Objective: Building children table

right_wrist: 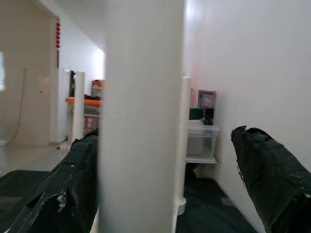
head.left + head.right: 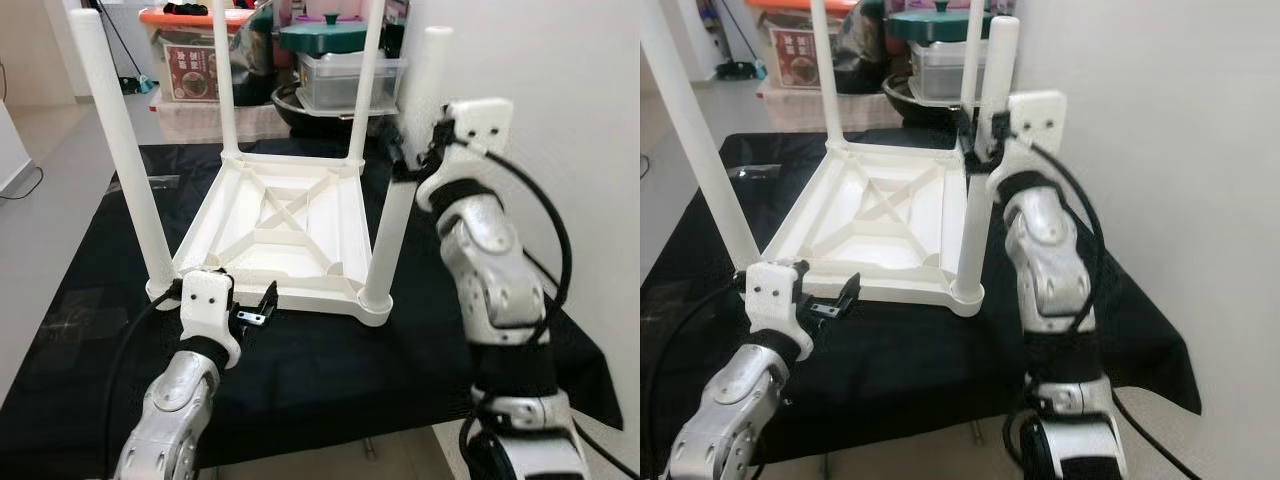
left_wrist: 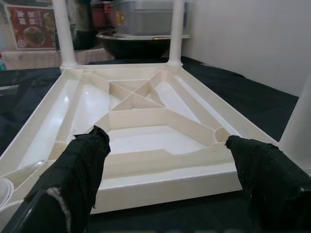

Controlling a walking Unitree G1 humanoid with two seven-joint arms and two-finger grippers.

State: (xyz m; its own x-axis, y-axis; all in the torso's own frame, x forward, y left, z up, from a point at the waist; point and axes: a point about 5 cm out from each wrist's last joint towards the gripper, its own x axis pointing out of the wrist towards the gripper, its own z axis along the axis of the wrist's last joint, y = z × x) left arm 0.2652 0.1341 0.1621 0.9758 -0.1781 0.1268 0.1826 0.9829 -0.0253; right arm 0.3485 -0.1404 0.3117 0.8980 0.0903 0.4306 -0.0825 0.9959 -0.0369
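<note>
At seven o'clock the left gripper (image 2: 255, 306) waits released beside the near edge of the upturned table (image 2: 280, 225) on the black cloth (image 2: 330, 370), its four legs pointing straight up. At two o'clock the right gripper (image 2: 402, 150), fingers spread, straddles the near right leg (image 2: 400, 200); seating it seems the step, so clamping and pressing down should follow.

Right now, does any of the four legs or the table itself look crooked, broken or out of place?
Nothing stands out. The white table lies upside down on the black cloth, all four legs upright in their corners. The right claw is open around the near right leg; the left claw is open at the near edge.
</note>
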